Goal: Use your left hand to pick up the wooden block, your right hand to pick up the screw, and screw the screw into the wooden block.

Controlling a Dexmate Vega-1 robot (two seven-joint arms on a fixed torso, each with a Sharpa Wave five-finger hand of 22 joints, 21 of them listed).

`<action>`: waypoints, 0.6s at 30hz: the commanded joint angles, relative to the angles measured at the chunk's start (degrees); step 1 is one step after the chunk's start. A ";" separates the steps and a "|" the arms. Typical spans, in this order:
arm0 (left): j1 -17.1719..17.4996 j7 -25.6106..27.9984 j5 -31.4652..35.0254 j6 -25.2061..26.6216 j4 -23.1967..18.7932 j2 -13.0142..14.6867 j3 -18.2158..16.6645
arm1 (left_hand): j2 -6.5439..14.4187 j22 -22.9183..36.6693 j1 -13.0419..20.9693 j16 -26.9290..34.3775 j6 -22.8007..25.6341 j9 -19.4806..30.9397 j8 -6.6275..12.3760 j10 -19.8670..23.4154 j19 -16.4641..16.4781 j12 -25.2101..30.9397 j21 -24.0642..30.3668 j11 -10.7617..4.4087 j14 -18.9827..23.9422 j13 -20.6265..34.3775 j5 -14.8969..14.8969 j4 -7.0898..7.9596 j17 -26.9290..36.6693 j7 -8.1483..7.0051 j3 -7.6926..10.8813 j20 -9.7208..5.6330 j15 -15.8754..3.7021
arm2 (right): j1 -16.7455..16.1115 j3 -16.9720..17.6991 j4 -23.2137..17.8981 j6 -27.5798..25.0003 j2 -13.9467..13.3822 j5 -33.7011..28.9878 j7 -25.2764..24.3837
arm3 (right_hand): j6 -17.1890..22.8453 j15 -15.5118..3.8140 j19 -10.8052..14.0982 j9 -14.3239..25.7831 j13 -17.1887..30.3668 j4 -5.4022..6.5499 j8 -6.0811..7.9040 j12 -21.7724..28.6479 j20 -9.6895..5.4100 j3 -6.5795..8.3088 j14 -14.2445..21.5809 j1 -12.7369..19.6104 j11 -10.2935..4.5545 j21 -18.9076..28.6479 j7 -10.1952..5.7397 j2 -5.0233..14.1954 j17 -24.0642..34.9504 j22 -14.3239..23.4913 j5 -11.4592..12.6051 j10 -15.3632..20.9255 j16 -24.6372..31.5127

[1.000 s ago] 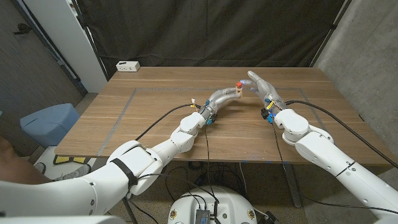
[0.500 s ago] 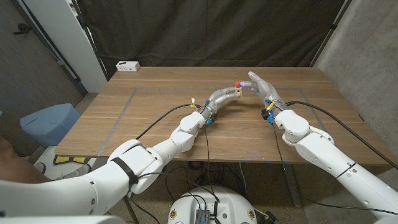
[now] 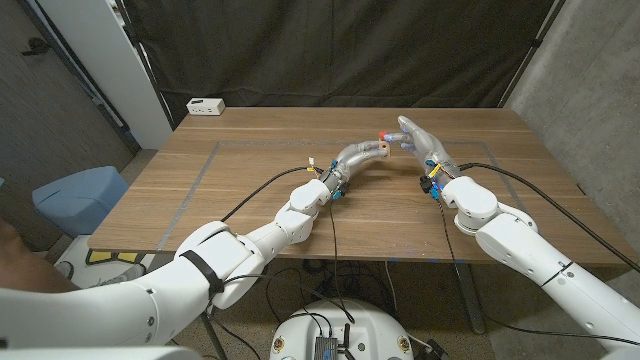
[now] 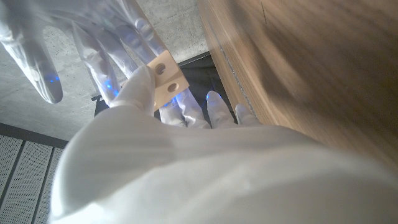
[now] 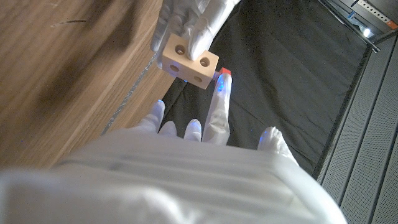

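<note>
Right hand [image 3: 418,139] has nudged slightly toward the block since a second ago; left hand [image 3: 357,157] unchanged. Left hand grips the wooden block [image 3: 381,148] (holes visible in right wrist view) above the table [image 3: 250,170]. Right hand pinches the red-headed screw [image 3: 386,133] just beside the block's top.

**Block held at the fingertips**

The wooden block [image 4: 166,79], with two holes visible, is held by the left hand [image 4: 155,124]. The right hand [image 4: 81,43] is seen just behind it, fingers spread. The table [image 4: 311,62] edge is seen alongside.
</note>
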 commanded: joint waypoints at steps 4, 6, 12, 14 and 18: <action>-0.22 0.10 -0.01 -0.05 0.49 -0.14 -0.13 | 0.72 0.31 0.34 -0.10 2.60 0.16 0.50 0.36 0.26 -0.04 0.39 0.04 0.40 0.09 0.32 0.42 0.23 -0.38 1.00 0.35 -2.90 | 1.32 -0.81 1.39 1.15 -0.79 0.96 3.62 | -1.10 -0.08 -0.11 -0.06 0.19 0.21 -0.96 -0.54 0.58 0.51 -0.36 0.37 -0.54 -0.34 -0.42 -0.08 0.19 0.11 0.39 -0.75 -0.24; -0.23 0.09 -0.02 -0.01 0.51 -0.13 -0.14 | 0.70 0.31 0.33 -0.11 2.64 0.17 0.51 0.36 0.27 -0.04 0.39 0.00 0.40 0.09 0.31 0.41 0.23 -0.41 0.99 0.31 -2.89 | 1.38 -0.90 1.48 1.34 -0.96 0.87 3.92 | -1.29 -0.13 -0.17 -0.06 0.19 0.21 -1.09 -0.59 0.55 0.53 -0.45 0.36 -0.54 -0.38 -0.49 -0.06 0.19 0.11 0.39 -0.77 -0.28; -0.47 -0.09 -0.09 -0.13 1.10 -0.33 -0.19 | 0.69 0.31 0.25 -0.09 2.67 0.16 0.52 0.46 0.28 0.00 0.40 0.01 0.42 0.10 0.31 0.45 0.24 -0.41 0.97 0.26 -2.88 | 0.70 -0.37 1.24 1.63 -0.78 1.40 3.21 | -1.26 -0.13 -0.23 -0.06 0.19 0.20 -1.22 -0.67 0.54 0.64 -0.40 0.38 -0.53 -0.44 -0.58 0.03 0.19 0.11 0.41 -0.73 -0.29; -0.57 -0.14 -0.06 -0.24 1.31 -0.37 -0.19 | 0.67 0.31 0.29 -0.08 2.62 0.16 0.50 0.35 0.28 -0.04 0.40 0.02 0.45 0.10 0.30 0.41 0.23 -0.38 0.97 0.27 -2.91 | 0.31 0.00 1.10 1.76 -0.75 1.65 2.81 | -0.51 -0.23 -0.12 -0.06 0.19 0.16 -1.08 -0.53 0.49 0.73 -0.09 0.40 -0.64 -0.44 -0.37 0.04 0.18 0.12 0.42 -0.09 -0.21; -0.58 -0.15 -0.04 -0.35 1.35 -0.35 -0.20 | 0.66 0.31 0.33 -0.08 2.73 0.15 0.54 0.40 0.31 -0.02 0.41 -0.03 0.47 0.10 0.30 0.38 0.23 -0.47 0.98 0.19 -2.96 | -0.55 0.61 0.28 1.10 -0.58 1.15 0.48 | 1.36 -0.26 1.10 -0.05 0.20 0.00 -0.83 -0.22 0.13 0.99 1.37 0.52 -0.36 -0.11 -0.34 0.04 0.10 0.12 0.43 1.70 0.18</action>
